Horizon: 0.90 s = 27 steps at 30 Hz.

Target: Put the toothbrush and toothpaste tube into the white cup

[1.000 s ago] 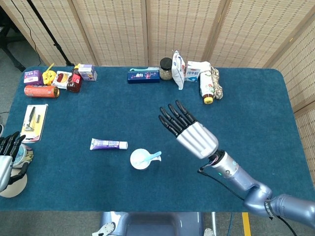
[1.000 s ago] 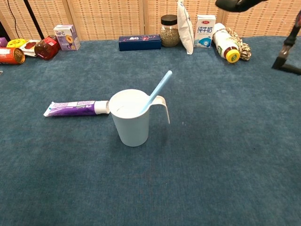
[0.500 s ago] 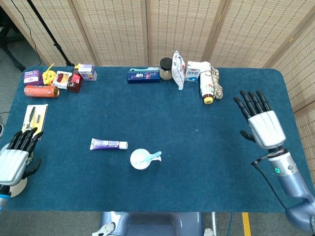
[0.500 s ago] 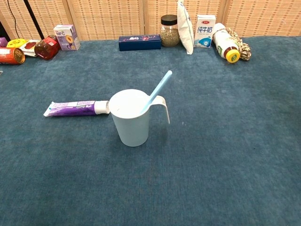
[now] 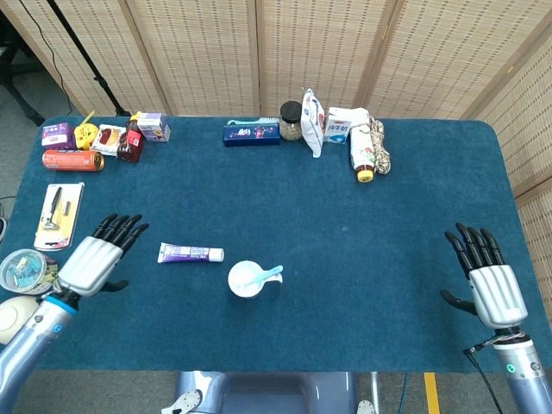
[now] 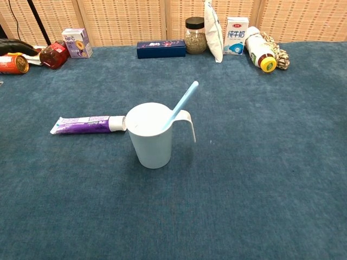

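1. Since the earlier frame, our left hand (image 5: pixel 93 260) has come forward over the table's left side, and our right hand (image 5: pixel 488 281) has drawn back to the right near edge.
2. Head view: both hands flat, fingers apart, holding nothing. Toothpaste tube (image 5: pixel 191 254) lies just left of the white cup (image 5: pixel 246 279); toothbrush (image 5: pixel 270 276) leans in the cup.
3. Chest view: cup (image 6: pixel 150 135) upright, toothbrush (image 6: pixel 181 105) tilted right; purple tube (image 6: pixel 87 124), print unreadable, cap just short of the cup. Carton (image 6: pixel 76 42) at back left reads "NFC".
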{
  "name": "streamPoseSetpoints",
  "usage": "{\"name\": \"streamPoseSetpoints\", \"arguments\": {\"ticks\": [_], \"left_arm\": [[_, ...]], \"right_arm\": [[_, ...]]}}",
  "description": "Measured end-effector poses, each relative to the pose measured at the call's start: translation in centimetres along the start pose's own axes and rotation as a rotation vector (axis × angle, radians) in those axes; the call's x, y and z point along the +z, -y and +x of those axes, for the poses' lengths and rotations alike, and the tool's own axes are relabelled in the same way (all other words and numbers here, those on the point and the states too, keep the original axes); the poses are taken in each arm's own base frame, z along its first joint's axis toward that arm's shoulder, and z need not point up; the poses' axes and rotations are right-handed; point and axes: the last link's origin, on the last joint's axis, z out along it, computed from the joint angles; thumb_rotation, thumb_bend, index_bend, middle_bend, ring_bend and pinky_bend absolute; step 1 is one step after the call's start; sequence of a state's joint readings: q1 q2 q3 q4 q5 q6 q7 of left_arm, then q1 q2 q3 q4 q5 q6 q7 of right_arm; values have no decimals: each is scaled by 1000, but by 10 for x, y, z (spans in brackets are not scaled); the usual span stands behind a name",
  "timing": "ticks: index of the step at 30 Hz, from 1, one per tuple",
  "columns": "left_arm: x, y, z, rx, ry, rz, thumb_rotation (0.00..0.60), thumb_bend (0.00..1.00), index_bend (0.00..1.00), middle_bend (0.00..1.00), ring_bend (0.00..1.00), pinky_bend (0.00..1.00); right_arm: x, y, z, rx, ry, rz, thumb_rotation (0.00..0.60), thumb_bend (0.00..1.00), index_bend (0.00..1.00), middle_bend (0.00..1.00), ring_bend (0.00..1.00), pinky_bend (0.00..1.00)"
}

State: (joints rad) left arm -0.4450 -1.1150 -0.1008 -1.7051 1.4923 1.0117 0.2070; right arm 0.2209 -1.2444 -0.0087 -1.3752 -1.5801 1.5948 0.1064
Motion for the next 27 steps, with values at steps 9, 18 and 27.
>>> {"name": "streamPoseSetpoints", "arguments": {"ticks": [9, 18, 27], "left_arm": [[66, -35, -15, -62, 84, -24, 600, 86, 0, 0, 0, 0], [109, -65, -29, -64, 163, 1, 600, 114, 0, 0, 0, 16], [134, -100, -37, -34, 210, 7, 600, 235, 54, 9, 4, 184]], "right_arm": [[-6, -5, -1, 12, 2, -9, 600, 0, 0, 0, 0, 0], [-5, -8, -2, 14, -4, -7, 600, 0, 0, 0, 0, 0], [-3, -9, -2, 7, -7, -20, 600, 0, 0, 0, 0, 0]]}}
